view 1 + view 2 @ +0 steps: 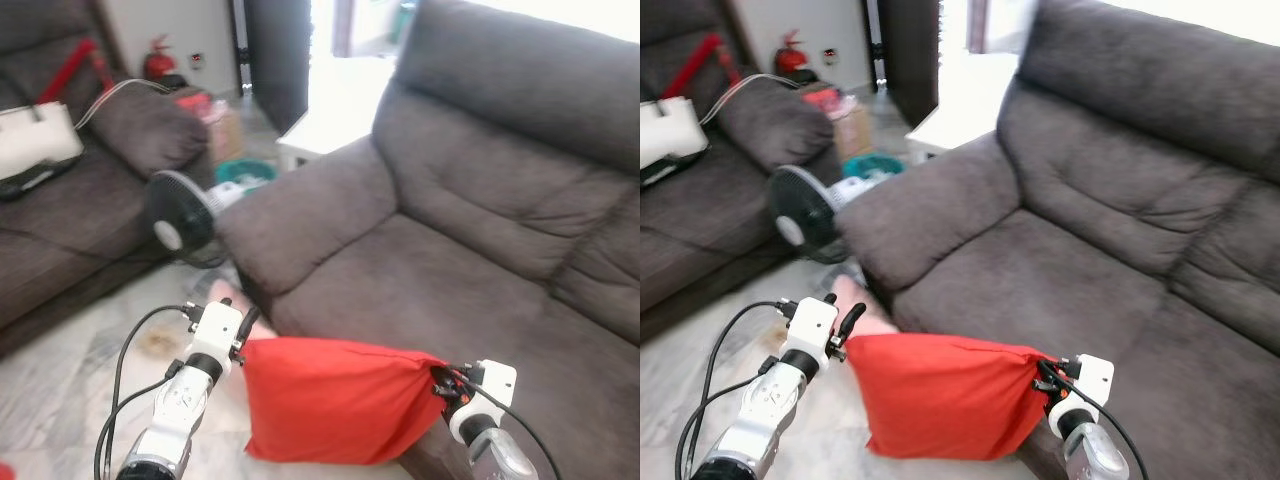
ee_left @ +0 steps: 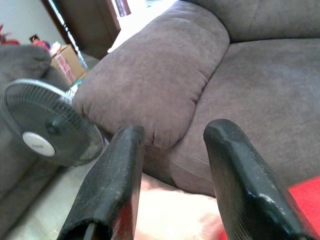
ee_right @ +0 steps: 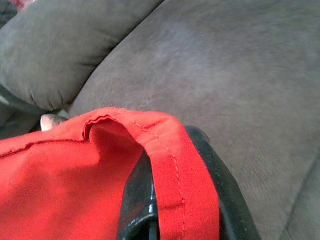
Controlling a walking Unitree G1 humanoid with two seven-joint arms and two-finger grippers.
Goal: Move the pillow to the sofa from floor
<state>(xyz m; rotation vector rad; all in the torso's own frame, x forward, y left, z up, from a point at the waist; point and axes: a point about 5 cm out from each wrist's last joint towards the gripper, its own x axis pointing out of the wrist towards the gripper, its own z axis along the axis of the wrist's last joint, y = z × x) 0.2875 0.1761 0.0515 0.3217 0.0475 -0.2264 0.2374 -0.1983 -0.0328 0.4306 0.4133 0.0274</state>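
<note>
A red pillow (image 1: 335, 400) hangs upright in front of the dark grey sofa (image 1: 430, 260), against its seat's front edge, with my two grippers at its upper corners. My right gripper (image 1: 440, 380) is shut on the pillow's right corner; the right wrist view shows the red hem (image 3: 170, 165) pinched between the black fingers (image 3: 135, 200). My left gripper (image 1: 245, 325) is at the pillow's upper left corner. In the left wrist view its fingers (image 2: 120, 165) stand apart, with the sofa's armrest (image 2: 150, 80) beyond them and red cloth (image 2: 305, 200) beside and beneath them.
A small black fan (image 1: 180, 220) stands on the marble floor (image 1: 60, 380) by the sofa's arm. A pink thing (image 1: 222, 292) lies in front of it. A second grey sofa (image 1: 60, 230) on the left carries a white device (image 1: 35, 140). A white side table (image 1: 320, 130) stands behind.
</note>
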